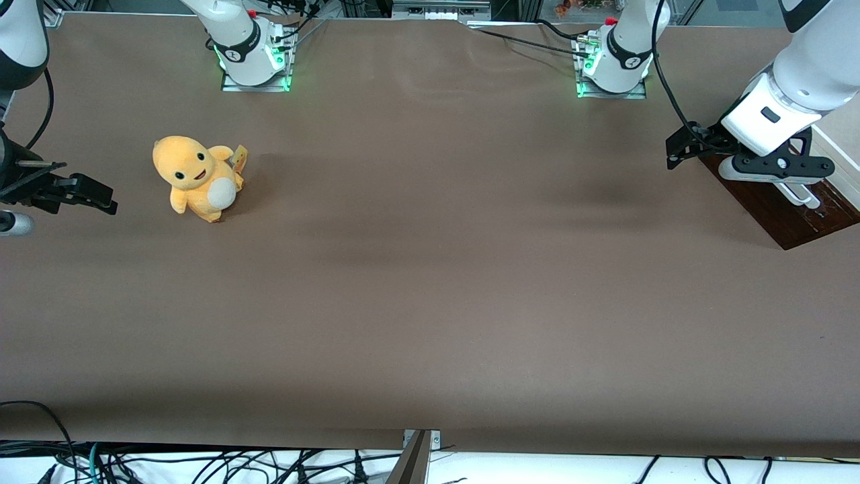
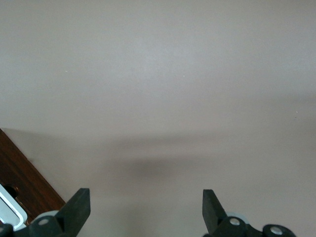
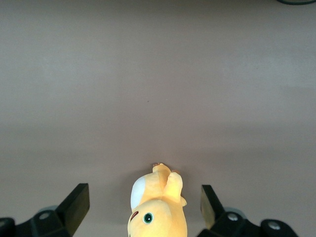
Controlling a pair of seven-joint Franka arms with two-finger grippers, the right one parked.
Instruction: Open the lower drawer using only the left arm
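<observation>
The lower drawer's dark brown wood front (image 1: pixel 793 218) (image 2: pixel 22 175) lies at the working arm's end of the table, with its silvery-white bar handle (image 1: pixel 806 196) (image 2: pixel 10 210) on it. The left arm (image 1: pixel 799 81) reaches down over it. Its gripper (image 1: pixel 778 173) (image 2: pixel 144 193) hangs high above the drawer front, beside the handle. The black fingers (image 2: pixel 79 205) stand wide open with only bare brown table between them. The handle sits just outside one finger, not between the two. How far out the drawer stands is not visible.
A yellow plush toy (image 1: pixel 198 176) (image 3: pixel 158 207) sits on the brown table (image 1: pixel 430 269) toward the parked arm's end. Two arm bases (image 1: pixel 252 54) (image 1: pixel 615 60) with green lights stand along the edge farthest from the front camera. Cables hang below the near edge.
</observation>
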